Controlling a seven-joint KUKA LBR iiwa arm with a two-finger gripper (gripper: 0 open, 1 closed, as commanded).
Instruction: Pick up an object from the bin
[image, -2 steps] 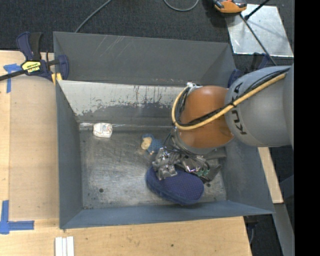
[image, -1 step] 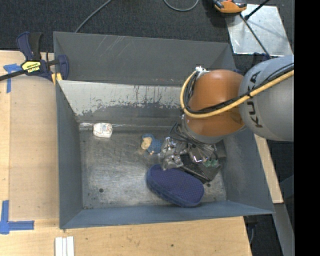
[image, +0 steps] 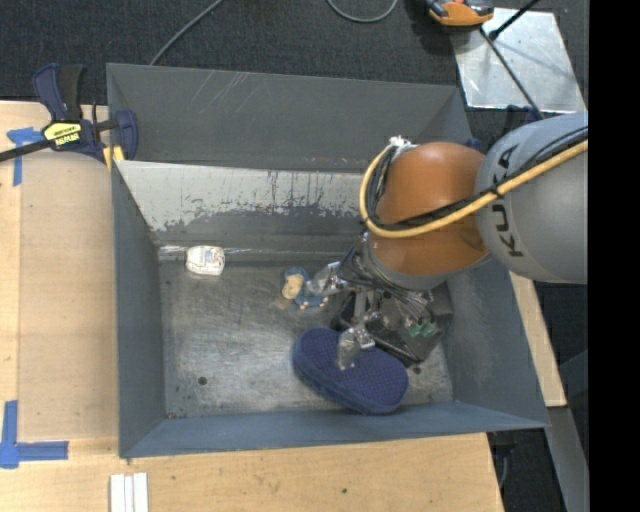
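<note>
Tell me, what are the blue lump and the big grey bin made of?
The blue lump looks like soft cloth or felt: matte, fuzzy, rounded. The bin seems metal: grey, dull sheen, scratches on floor and back wall.

— What sits under the gripper?
— A soft pouch, against the bin's front wall.
— And around it?
— A flat gadget just right; a small lump behind-left (a wrapped gripper fingertip just beside it); a packet far left.
</note>
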